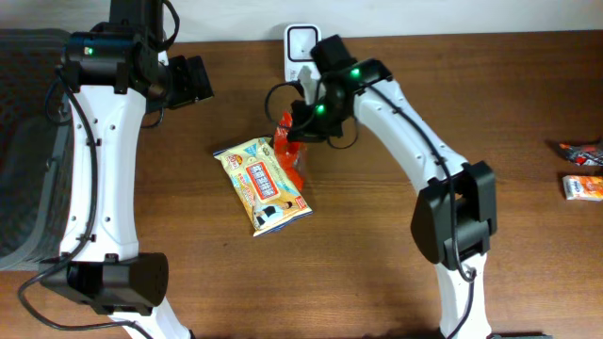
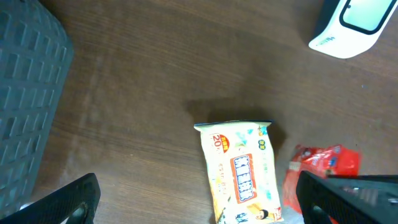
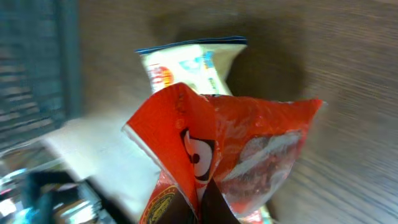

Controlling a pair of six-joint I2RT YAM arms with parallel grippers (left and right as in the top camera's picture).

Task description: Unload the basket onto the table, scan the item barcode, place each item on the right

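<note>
My right gripper is shut on a red snack packet, pinching its crinkled edge and holding it up just in front of the white barcode scanner. In the right wrist view the red packet fills the frame above the closed gripper. A yellow packet lies flat on the table beside and partly under it. My left gripper hovers open over the table's back left, with nothing between its fingers. The left wrist view shows the yellow packet, the red packet and the scanner.
A dark grey basket stands at the table's left edge, also in the left wrist view as the basket. Two small packets lie at the far right edge. The right arm's base stands at the front right.
</note>
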